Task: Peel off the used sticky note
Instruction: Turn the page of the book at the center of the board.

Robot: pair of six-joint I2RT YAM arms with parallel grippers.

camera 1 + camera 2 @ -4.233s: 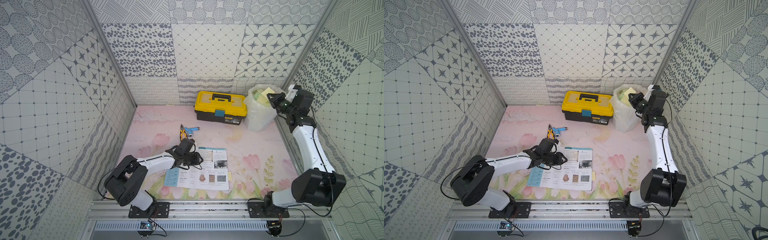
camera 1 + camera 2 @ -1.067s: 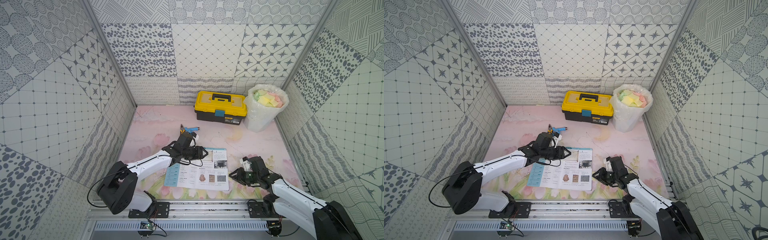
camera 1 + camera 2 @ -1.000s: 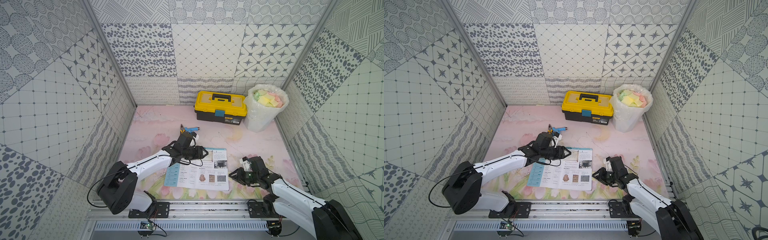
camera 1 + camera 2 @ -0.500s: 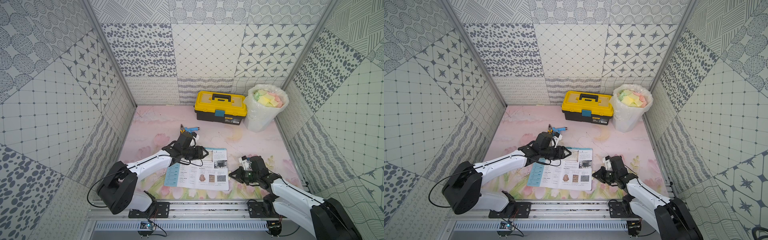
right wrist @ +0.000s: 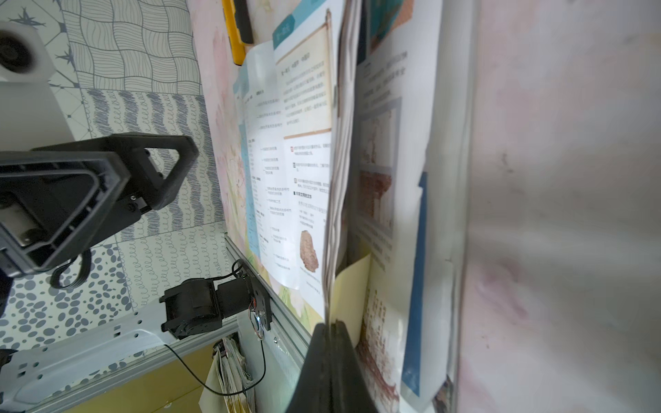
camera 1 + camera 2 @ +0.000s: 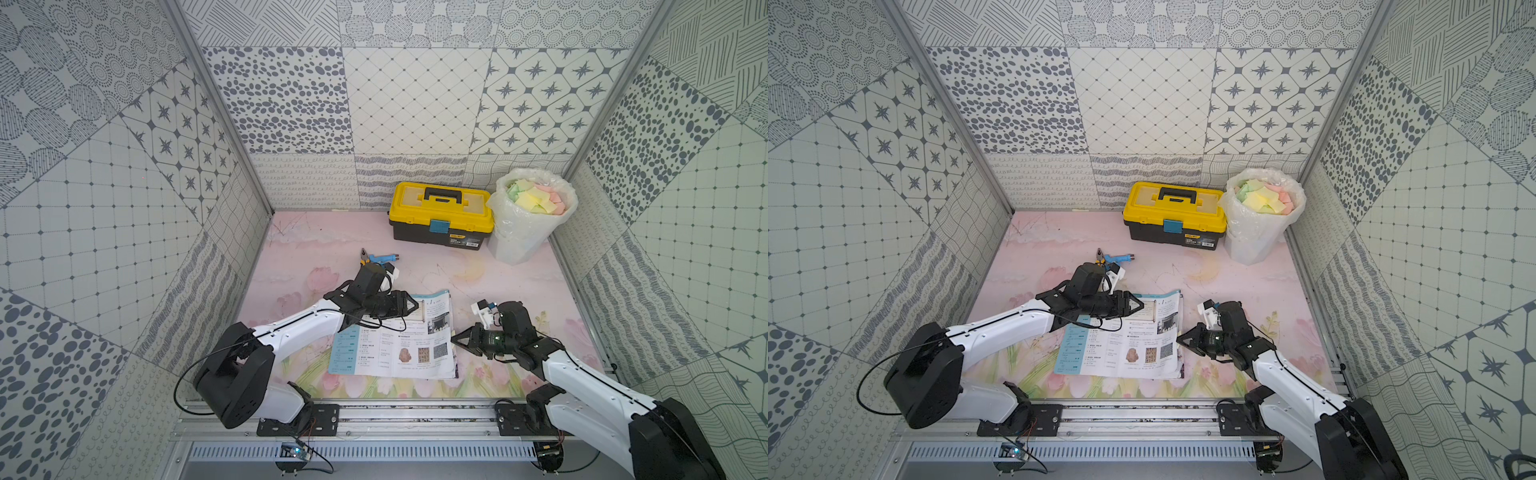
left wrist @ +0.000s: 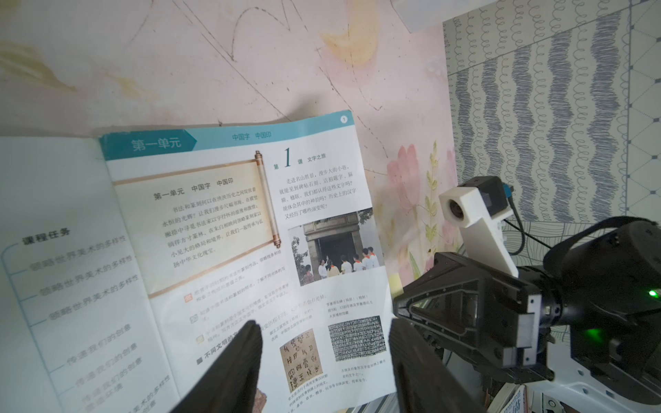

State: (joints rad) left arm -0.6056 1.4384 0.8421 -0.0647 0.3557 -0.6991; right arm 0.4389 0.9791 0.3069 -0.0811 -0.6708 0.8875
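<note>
An open book (image 6: 390, 349) lies flat near the table's front edge. A pale yellow sticky note (image 5: 348, 296) pokes out from between the pages at the book's right edge. My right gripper (image 5: 331, 327) is shut on the edge of the book's right-hand pages, beside the sticky note. In both top views its tip (image 6: 454, 338) (image 6: 1179, 338) meets that edge low over the table. The left wrist view shows a sliver of the sticky note (image 7: 395, 286) beside that tip. My left gripper (image 7: 323, 332) is open over the right-hand page, with nothing between its fingers (image 6: 415, 306).
A yellow toolbox (image 6: 441, 216) stands at the back. To its right is a bag-lined bin (image 6: 532, 232) full of coloured notes. Orange-handled pliers (image 6: 378, 258) lie behind my left arm. Patterned walls close in the left, back and right sides.
My right arm came from the bin down to the book's right edge, and its jaws closed on the page edges within the last second. My left gripper has barely moved.
</note>
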